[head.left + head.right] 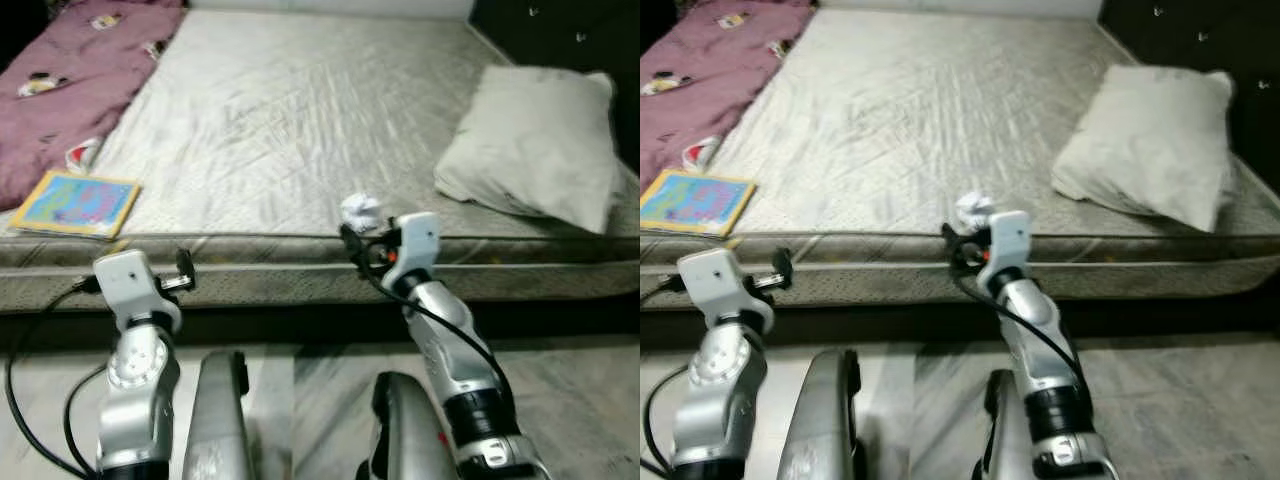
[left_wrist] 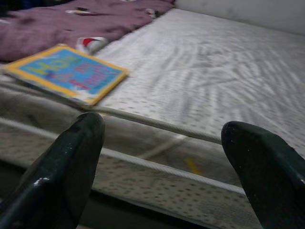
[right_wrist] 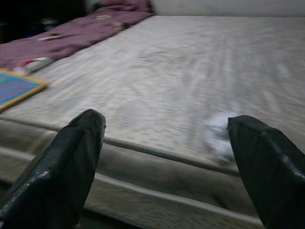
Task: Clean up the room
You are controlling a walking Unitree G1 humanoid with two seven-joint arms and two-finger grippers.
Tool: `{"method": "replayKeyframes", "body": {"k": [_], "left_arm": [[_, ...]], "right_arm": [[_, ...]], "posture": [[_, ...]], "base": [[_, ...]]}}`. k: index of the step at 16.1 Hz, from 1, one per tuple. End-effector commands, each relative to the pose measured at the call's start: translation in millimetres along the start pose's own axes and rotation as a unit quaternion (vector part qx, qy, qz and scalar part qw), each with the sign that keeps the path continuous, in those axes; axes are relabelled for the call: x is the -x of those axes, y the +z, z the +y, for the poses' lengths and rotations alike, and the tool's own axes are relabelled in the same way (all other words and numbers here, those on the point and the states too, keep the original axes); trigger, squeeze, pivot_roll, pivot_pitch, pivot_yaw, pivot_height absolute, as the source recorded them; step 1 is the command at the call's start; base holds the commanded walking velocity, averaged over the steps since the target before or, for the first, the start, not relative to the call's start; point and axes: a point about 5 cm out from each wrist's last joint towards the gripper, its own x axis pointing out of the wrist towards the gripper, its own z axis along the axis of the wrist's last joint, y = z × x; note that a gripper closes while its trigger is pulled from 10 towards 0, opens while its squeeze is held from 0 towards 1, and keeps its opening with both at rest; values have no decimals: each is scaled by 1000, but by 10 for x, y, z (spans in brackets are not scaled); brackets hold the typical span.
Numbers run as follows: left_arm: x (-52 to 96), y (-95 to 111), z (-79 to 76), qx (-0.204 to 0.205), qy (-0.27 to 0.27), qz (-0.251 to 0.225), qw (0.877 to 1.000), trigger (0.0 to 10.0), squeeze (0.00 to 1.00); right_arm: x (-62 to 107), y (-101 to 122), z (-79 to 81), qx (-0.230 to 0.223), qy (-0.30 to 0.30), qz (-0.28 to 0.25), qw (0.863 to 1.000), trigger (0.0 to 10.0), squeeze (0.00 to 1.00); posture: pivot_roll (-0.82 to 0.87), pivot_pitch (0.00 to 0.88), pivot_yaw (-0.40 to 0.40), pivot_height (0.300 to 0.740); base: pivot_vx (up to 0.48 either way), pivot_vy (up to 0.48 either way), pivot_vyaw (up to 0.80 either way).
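Two grippers, left (image 2: pixel 162 167) and right (image 3: pixel 164 167), are gaping unladen, the right nearing crumpled paper (image 1: pixel 361 211) at the mattress (image 1: pixel 300 110) near edge, presumably to collect it.

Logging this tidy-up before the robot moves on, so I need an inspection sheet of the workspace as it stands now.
Surface: mattress, bare grey sheet, wrinkled.
Job's things: crumpled paper at the near edge; book flat at the near left corner.
Clutter: pillow on the right side; purple blanket bunched along the left side.
Grippers: right gripper open, at the mattress edge beside the paper; left gripper open, short of the edge, near the book.
Cables: black cable looping by the left arm.
Surroundings: pale floor before the bed.
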Motion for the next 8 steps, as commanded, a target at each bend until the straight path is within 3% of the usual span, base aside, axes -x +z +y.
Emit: {"method": "replayKeyframes", "body": {"k": [1, 4, 8], "left_arm": [[-17, 57, -47, 9, -8, -10, 1000, 10000, 0], [-16, 59, -60, 13, -15, -12, 1000, 10000, 0], [-18, 65, -72, 16, -20, -10, 1000, 10000, 0]], "right_arm": [[-33, 103, -14, 4, 2, -18, 1000, 10000, 0], [-34, 99, -14, 1, 4, -17, 1000, 10000, 0], [-32, 110, 26, 11, 20, -22, 1000, 10000, 0]], "posture": [[-63, 37, -45, 545], [-63, 37, -45, 545], [-66, 45, -42, 545]], "base": [[0, 0, 0], [0, 0, 0], [261, 0, 0]]}}
